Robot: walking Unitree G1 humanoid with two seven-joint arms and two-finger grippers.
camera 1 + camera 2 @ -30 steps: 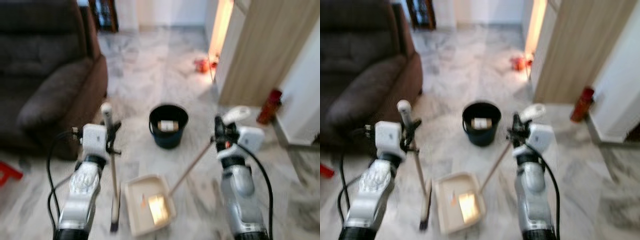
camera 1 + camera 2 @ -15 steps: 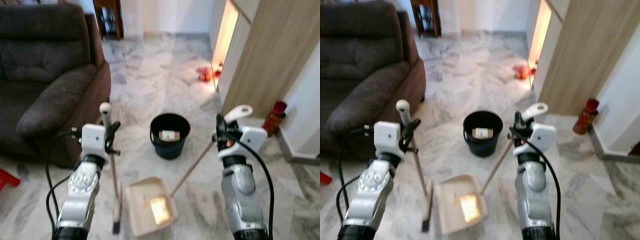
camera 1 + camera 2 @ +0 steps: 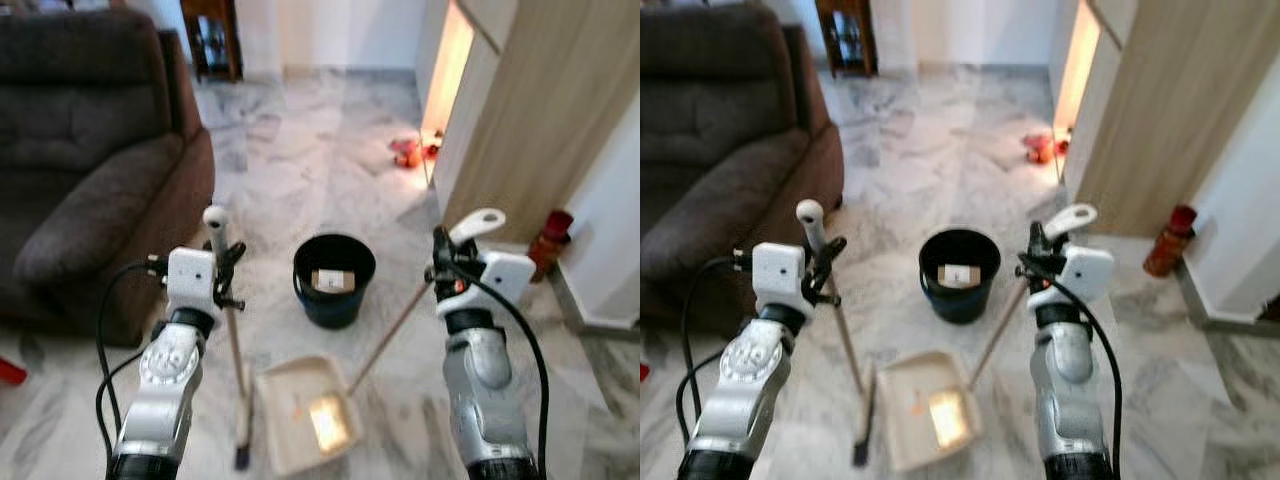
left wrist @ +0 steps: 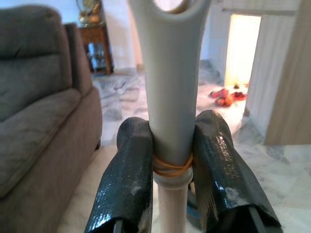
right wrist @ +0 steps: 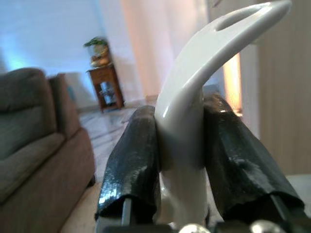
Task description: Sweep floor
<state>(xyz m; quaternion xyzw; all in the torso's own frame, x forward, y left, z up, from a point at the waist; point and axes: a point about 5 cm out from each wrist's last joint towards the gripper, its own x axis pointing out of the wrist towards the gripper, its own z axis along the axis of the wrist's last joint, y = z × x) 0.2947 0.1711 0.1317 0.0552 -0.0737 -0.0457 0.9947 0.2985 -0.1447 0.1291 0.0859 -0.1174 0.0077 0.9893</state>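
Note:
My left gripper [image 3: 226, 272] is shut on the white grip of the broom handle [image 4: 170, 87]; the broom [image 3: 236, 370] stands nearly upright with its dark brush head on the marble floor. My right gripper [image 3: 443, 262] is shut on the white grip of the dustpan handle [image 5: 194, 111]. The wooden stick slants down to the cream dustpan [image 3: 308, 412], which rests on the floor between my arms with a bright patch and a small orange scrap in it. A black bucket [image 3: 334, 278] holding a small box stands just beyond the dustpan.
A dark brown sofa [image 3: 90, 180] fills the left side. A wooden cabinet wall [image 3: 520, 120] and a red bottle [image 3: 549, 242] stand on the right. Small red items [image 3: 407, 153] lie by the lit doorway. Open marble floor stretches ahead past the bucket.
The camera has shifted slightly and the early blur has cleared. Both grippers keep their hold; broom and dustpan have moved forward, nearer the bucket.

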